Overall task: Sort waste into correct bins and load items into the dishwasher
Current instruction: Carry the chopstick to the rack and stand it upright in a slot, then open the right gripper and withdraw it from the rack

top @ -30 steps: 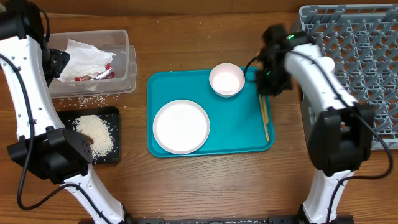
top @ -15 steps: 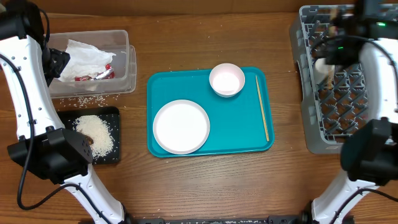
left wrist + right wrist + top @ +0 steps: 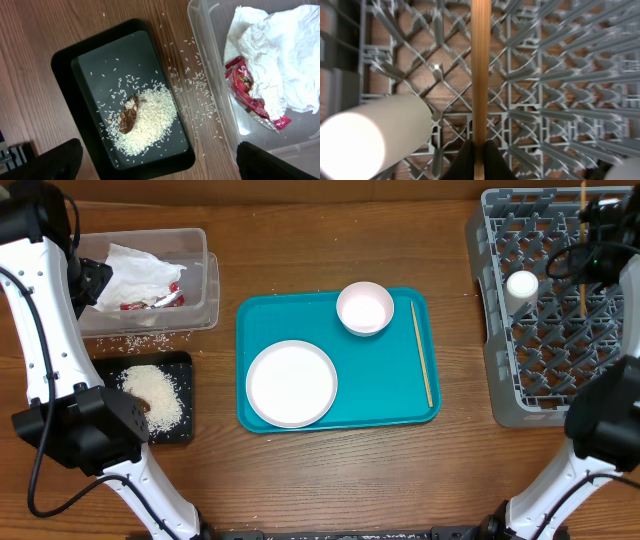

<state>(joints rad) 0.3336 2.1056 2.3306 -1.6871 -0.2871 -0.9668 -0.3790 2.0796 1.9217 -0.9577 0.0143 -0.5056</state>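
Over the dish rack (image 3: 487,300), with your right gripper (image 3: 479,151) pinching one chopstick (image 3: 480,70) near the white cup (image 3: 370,135), line it along a row of cells and lower it gently before letting go.

My right pincer (image 3: 587,242) hangs over the rack (image 3: 490,360) holding a chopstick (image 3: 583,295) just right of the cup (image 3: 521,284), while a second chopstick (image 3: 422,355) lies on the teal tray (image 3: 390,395).

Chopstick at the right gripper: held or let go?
Held. The thin wooden chopstick sits pinched in the right gripper over the grey lattice dish rack; tip contact with the rack: cannot tell.
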